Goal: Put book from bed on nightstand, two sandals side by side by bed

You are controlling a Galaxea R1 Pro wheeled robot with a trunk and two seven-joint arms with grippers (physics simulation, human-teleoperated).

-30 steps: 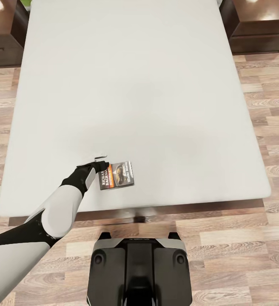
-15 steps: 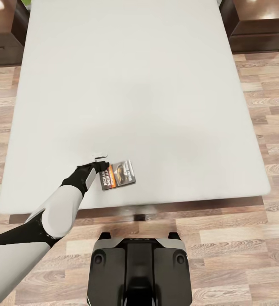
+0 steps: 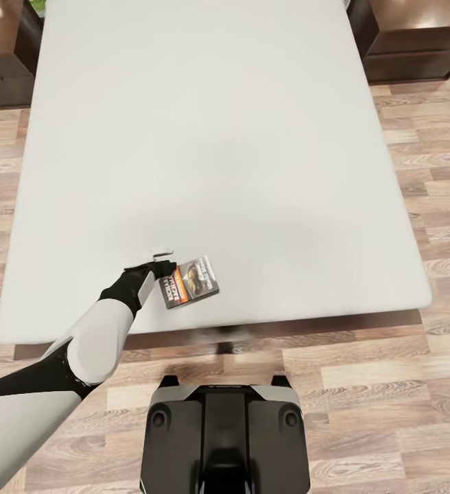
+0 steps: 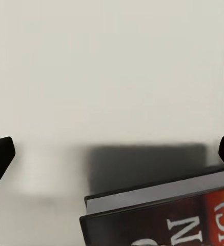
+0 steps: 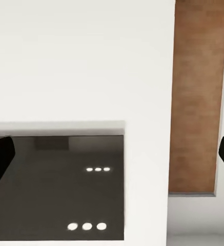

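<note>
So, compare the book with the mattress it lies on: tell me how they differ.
Size: the book is tiny, while the mattress spreads across most of the head view. Colour: the book has a dark cover with an orange band and white lettering; the mattress is plain pale grey-white. Pose: the book lies askew near the mattress's near edge, by the left claw; the mattress sits squarely between two dark cabinets. Both are flat and rectangular.

Count: one book (image 3: 191, 282), just beside the left gripper (image 3: 162, 259). One bed (image 3: 211, 137). Two nightstands beyond it: one (image 3: 5, 55) at the left corner, one (image 3: 417, 41) at the right.
</note>
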